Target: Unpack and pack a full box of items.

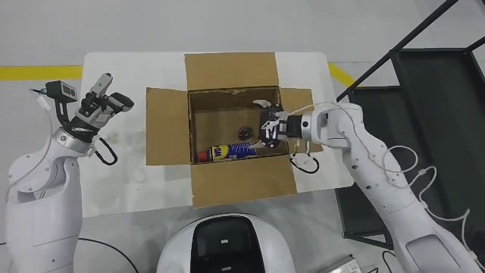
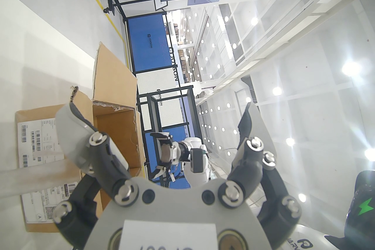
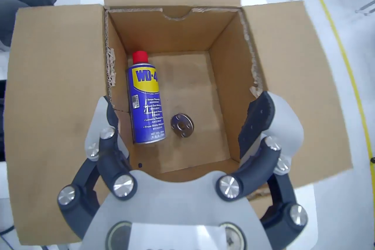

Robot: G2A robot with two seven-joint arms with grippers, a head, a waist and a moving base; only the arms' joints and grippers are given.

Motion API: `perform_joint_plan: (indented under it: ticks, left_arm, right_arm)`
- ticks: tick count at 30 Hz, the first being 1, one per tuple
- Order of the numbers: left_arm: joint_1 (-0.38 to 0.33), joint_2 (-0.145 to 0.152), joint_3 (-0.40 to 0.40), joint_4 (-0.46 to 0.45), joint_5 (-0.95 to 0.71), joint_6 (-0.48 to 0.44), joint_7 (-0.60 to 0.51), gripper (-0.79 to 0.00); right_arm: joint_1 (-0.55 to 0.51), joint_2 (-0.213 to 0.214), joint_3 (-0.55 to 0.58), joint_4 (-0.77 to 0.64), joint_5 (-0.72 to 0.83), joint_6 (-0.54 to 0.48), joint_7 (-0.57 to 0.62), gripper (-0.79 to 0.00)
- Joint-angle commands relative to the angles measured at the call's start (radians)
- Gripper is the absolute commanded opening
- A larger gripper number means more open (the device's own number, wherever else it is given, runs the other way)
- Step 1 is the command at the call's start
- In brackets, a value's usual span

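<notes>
White table [image 1: 121,174], open box [image 1: 168,125] at centre.
My right gripper [image 3: 181,104] hangs spread over spray can [image 3: 145,98] and metal disc [image 3: 182,125]; my left gripper [image 1: 111,95] spread, near box.

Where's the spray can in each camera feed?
Top view: spray can lies inside the box, along its wall nearest the robot.
Left wrist view: hidden behind the box wall.
Right wrist view: spray can on the box floor beside a metal disc.
Shared landmark: the box's open flaps.

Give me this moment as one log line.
box: flaps open | inside: spray can lying, metal disc beside | right pincer: open over box | left pincer: open, empty, clear of box
</notes>
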Motion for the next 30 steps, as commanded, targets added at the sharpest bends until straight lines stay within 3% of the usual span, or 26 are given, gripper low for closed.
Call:
perform_joint_plan:
  ticks: [1, 8, 13, 16, 30]
  left_arm:
    - [0.0, 0.0, 0.0, 0.0, 0.0, 0.0, 0.0, 0.0]
    - [0.0, 0.0, 0.0, 0.0, 0.0, 0.0, 0.0, 0.0]
    - [0.0, 0.0, 0.0, 0.0, 0.0, 0.0, 0.0, 0.0]
    - [0.0, 0.0, 0.0, 0.0, 0.0, 0.0, 0.0, 0.0]
    - [0.0, 0.0, 0.0, 0.0, 0.0, 0.0, 0.0, 0.0]
  right_arm:
    - [-0.079, 0.015, 0.116, -0.032, 0.002, 0.032, -0.035, 0.0]
    - [-0.263, 0.042, 0.351, 0.059, 0.039, 0.078, -0.21, 0.0]
    - [-0.309, 0.054, 0.424, 0.121, 0.022, 0.012, -0.329, 0.0]
    - [-0.316, 0.058, 0.442, 0.117, -0.012, -0.009, -0.381, 0.0]
    - [-0.316, 0.058, 0.442, 0.117, -0.012, -0.009, -0.381, 0.0]
